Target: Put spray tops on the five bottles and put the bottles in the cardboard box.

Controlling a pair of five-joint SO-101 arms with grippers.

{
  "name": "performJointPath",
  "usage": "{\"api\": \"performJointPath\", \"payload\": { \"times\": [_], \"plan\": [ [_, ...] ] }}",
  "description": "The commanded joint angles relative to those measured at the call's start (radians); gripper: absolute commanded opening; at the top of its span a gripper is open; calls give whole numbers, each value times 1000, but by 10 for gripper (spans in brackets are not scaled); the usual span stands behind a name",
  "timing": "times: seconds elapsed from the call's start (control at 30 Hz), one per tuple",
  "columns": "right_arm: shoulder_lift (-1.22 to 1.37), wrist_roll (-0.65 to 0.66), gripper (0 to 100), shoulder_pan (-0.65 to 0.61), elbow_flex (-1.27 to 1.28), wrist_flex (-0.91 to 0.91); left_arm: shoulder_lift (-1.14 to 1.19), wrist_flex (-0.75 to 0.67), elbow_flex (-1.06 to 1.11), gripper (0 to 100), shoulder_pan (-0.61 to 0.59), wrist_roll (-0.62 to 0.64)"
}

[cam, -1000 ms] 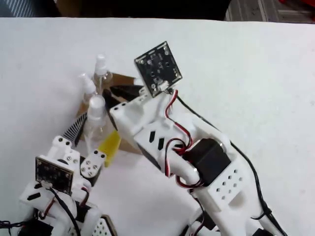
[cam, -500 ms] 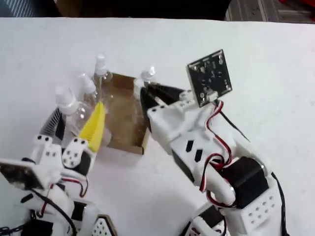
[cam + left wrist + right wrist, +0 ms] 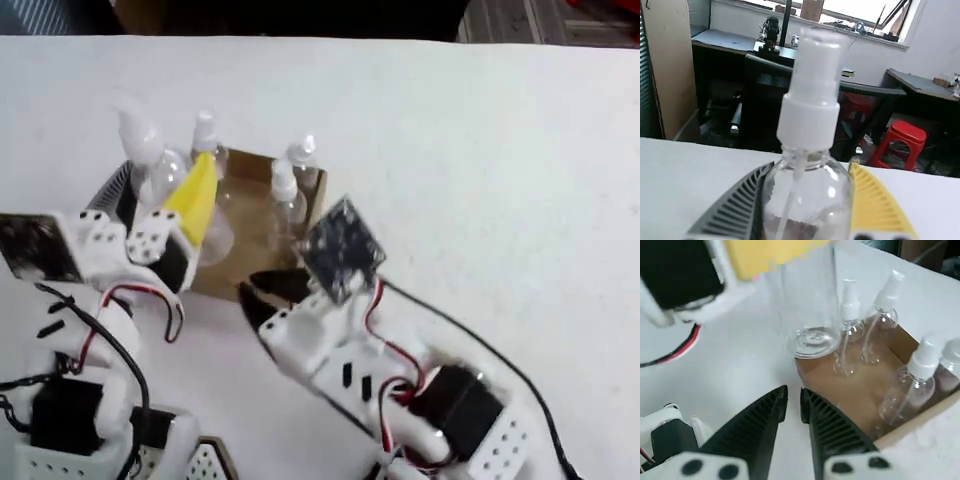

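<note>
- The left arm is raised at the left edge of the cardboard box (image 3: 250,225). Its claw (image 3: 155,182) pinches a spray bottle (image 3: 805,195) upright, with the spray top (image 3: 810,95) on.
- The right arm sits low over the table (image 3: 500,150), just in front of the box. Its black claw (image 3: 793,392) is almost pressed together and holds nothing.
- Four capped bottles (image 3: 847,335) stand inside the box.
</note>
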Motion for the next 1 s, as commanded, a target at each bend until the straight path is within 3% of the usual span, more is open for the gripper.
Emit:
{"api": "performJointPath", "payload": {
  "times": [0.0, 0.27, 0.73, 0.97],
  "plan": [
    [-77, 14, 16, -45, 138, -208, 68, 37, -100, 23, -2, 97],
    [-116, 14, 16, -68, 290, -449, 65, 44, -66, 22, 104, 48],
    [-114, 75, 16, -62, 304, -460, -131, 221, -51, 21, 147, 29],
    [-114, 75, 16, -62, 304, -458, -180, 319, -55, 20, 147, -104]
  ]
}}
